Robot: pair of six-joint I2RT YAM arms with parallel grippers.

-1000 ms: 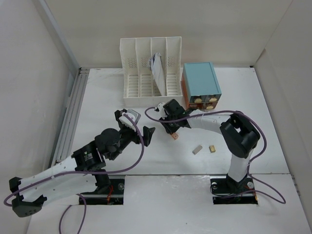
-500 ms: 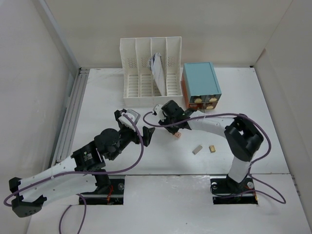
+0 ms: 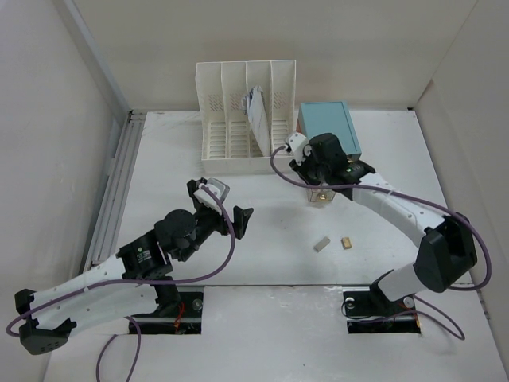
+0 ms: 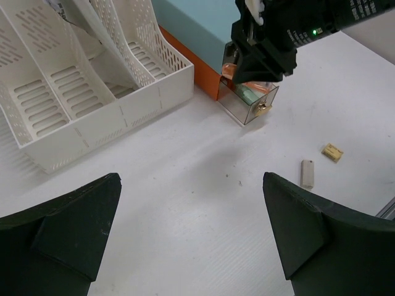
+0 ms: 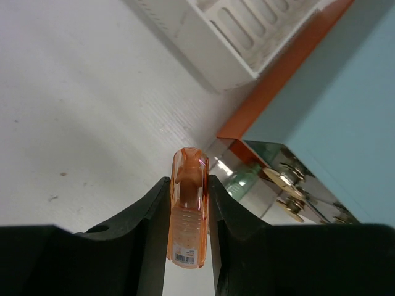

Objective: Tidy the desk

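Right gripper (image 5: 188,209) pinches orange piece (image 5: 189,222) above open clear drawer (image 4: 242,108); file rack (image 3: 238,119) at 10 o'clock; left gripper (image 4: 190,185) spread over bench (image 3: 175,175).

readable text: none | orange plastic item (image 5: 187,209): small label (image 5: 187,253), illegible

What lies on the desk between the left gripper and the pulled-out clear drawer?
Nothing. The left wrist view shows only bare desk between the left gripper and the clear drawer; the top view agrees.
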